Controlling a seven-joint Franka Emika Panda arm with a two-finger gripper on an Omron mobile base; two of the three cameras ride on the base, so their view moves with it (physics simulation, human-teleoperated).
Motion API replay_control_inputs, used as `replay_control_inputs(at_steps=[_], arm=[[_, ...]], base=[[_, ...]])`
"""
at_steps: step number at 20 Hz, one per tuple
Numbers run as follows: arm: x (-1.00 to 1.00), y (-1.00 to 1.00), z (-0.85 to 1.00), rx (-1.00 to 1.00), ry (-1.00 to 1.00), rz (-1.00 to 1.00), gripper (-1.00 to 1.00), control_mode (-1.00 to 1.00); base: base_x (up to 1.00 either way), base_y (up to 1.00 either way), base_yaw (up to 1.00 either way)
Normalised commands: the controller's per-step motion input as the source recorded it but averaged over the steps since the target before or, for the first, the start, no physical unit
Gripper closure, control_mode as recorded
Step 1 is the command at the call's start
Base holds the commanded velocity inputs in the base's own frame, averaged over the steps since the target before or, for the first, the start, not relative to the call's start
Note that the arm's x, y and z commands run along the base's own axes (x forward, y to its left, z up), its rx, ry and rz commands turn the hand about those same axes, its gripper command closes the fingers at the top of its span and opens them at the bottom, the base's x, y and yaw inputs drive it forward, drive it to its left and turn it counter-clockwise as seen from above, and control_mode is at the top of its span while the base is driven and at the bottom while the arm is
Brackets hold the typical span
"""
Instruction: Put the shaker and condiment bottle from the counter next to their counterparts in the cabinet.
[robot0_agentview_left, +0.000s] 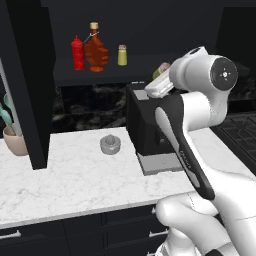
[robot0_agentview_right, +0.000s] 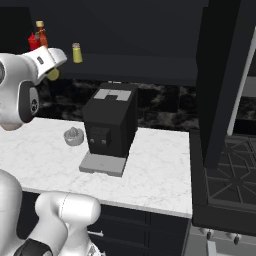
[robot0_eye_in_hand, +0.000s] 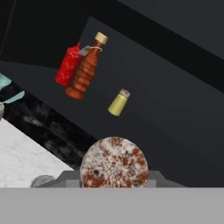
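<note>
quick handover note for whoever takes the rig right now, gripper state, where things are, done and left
Gripper: shut on the shaker, held up in front of the cabinet shelf.
Condiment bottle: on the shelf, right beside the red squeeze bottle.
Shelf shaker: standing to the right of them, with free shelf around it.
Done: condiment bottle placed; shaker lifted off the counter.
Left: set the held shaker down next to the shelf shaker, release, withdraw.

Condiment bottle (robot0_agentview_left: 96, 50) on cabinet (robot0_agentview_left: 150, 70) shelf — squeeze bottle (robot0_agentview_left: 77, 53) left, shaker (robot0_agentview_left: 122, 55) right.
</note>
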Motion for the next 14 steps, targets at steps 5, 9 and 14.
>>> replay_control_inputs(at_steps=[5,9,14], arm=[[0.55,0.23,0.02,0.01,0.0,0.0,1.0,-1.0],[0.48,0.17,0.08,0.02,0.03,0.0,1.0,-1.0],[0.39,0.1,0.07,0.04,0.06,0.0,1.0,-1.0]], base=[[0.0,0.0,0.0],[0.0,0.0,0.0],[0.0,0.0,0.0]])
